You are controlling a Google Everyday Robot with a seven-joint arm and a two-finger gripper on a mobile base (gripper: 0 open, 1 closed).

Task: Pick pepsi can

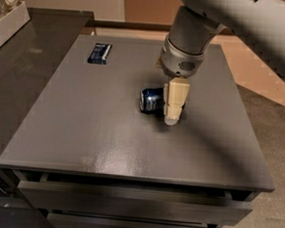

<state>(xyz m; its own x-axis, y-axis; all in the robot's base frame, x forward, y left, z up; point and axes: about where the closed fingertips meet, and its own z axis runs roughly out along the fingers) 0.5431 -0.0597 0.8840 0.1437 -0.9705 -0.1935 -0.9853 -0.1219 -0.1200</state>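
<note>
The pepsi can [151,100] lies on its side near the middle of the grey table top [93,127], its silver end facing left. It is dark blue with pale print. My gripper [173,115] hangs from the grey arm and points down over the can's right half. Its cream fingers [174,101] cover that part of the can and their tips are still well above the table top.
A flat dark blue packet [99,53] lies at the table's back left. A white tray [7,23] with packets stands on the darker counter at far left. Drawer fronts [127,204] run below the table's front edge. Floor lies to the right.
</note>
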